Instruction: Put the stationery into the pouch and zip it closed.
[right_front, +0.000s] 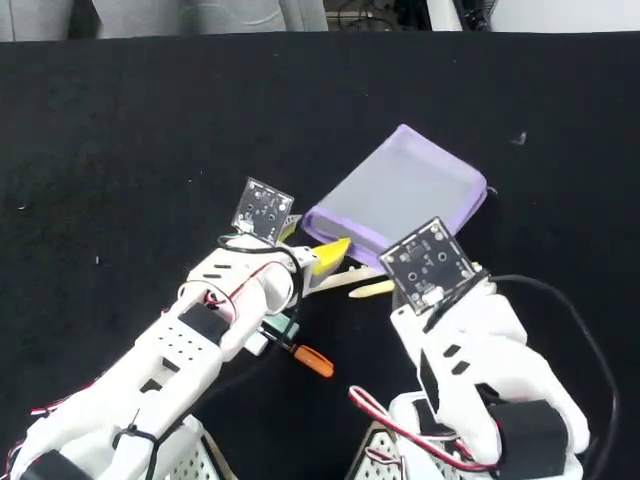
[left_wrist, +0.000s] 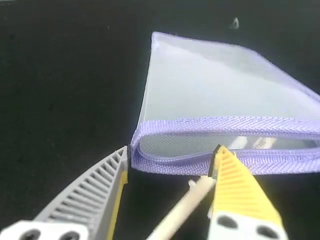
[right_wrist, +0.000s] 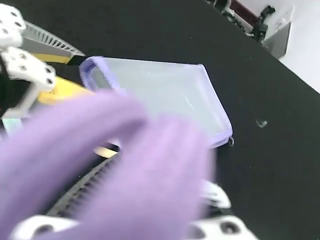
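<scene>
A translucent purple pouch (right_front: 400, 190) lies mid-table with its mouth (left_wrist: 225, 145) gaping toward the arms. My left gripper (left_wrist: 172, 152) is open just in front of that mouth, one grey finger (left_wrist: 95, 200) and one yellow finger (left_wrist: 240, 190) wide apart. A cream wooden stick (left_wrist: 180, 212) lies between them, close to the yellow one, and it also shows on the table (right_front: 345, 278). My right gripper (right_wrist: 125, 200) sits at the pouch's near corner, with a blurred purple band of the pouch's lip (right_wrist: 125, 160) running across its fingers, apparently pinched.
An orange pen (right_front: 312, 360) and a teal item (right_front: 283, 325) lie partly under the left arm. The black table (right_front: 120, 150) stretches wide to the left and behind the pouch. The right arm's body (right_front: 490, 370) fills the near right.
</scene>
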